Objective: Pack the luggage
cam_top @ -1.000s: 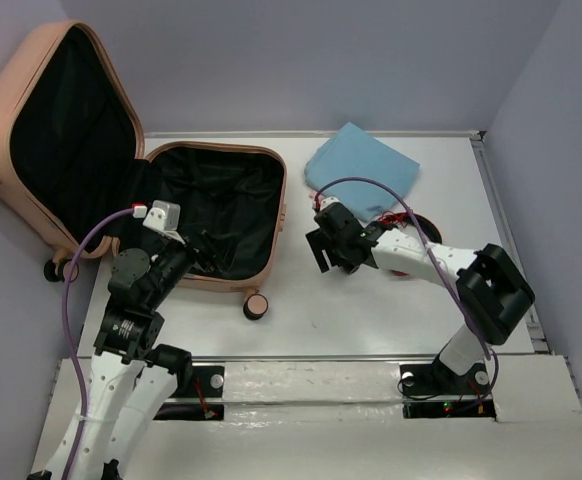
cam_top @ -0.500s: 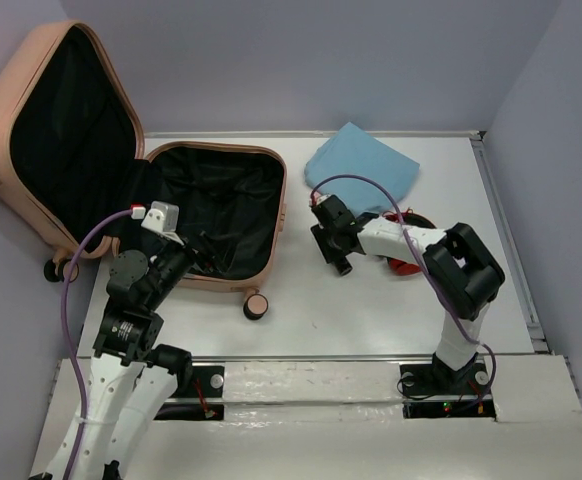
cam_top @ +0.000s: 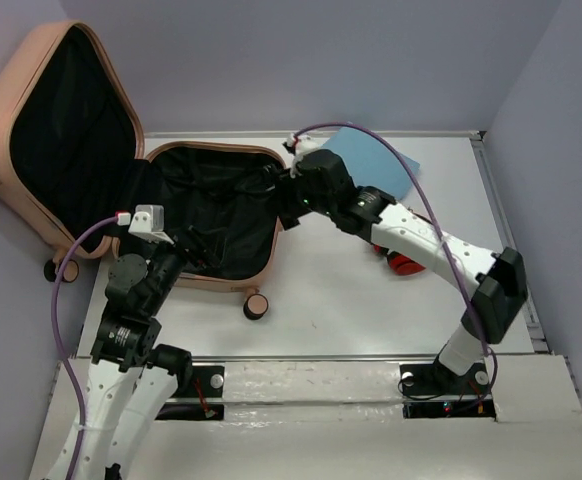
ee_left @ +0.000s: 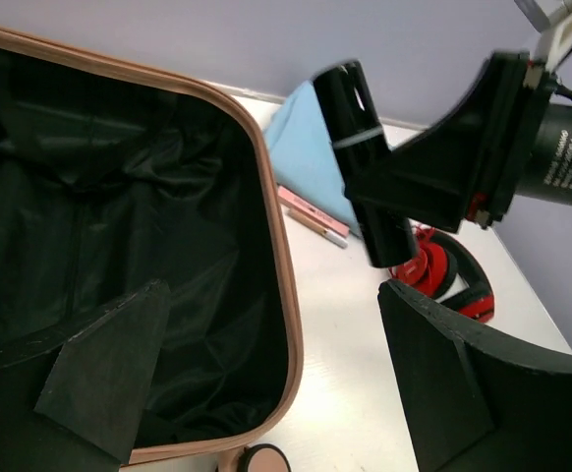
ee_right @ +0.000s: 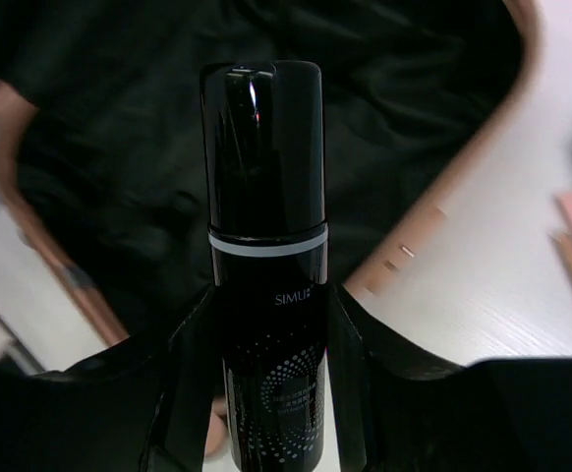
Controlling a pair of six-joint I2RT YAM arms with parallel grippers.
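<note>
Luggage (cam_top: 66, 120): lay open on the left of the counter (cam_top: 351, 300), its black-lined lid leaning back against the left wall.
Right end effector (ee_right: 266, 334): clamped on a black bottle (ee_right: 264, 177) with a silver band, held above the luggage's right rim.
Left end effector (ee_left: 276, 393): spread wide and empty, at the luggage's near rim.
Around: blue cloth (ee_left: 311, 147) at the far side, with 2 pencil-like sticks (ee_left: 311, 211) just beside it and red headphones (ee_left: 443, 275) near them.
In the way: the right arm crossed above the headphones and hid most of them from above.
Hard to make out: bottle label cut off after "SIMU".
Surface: white counter.
Room: lilac walls (cam_top: 321, 60).
</note>
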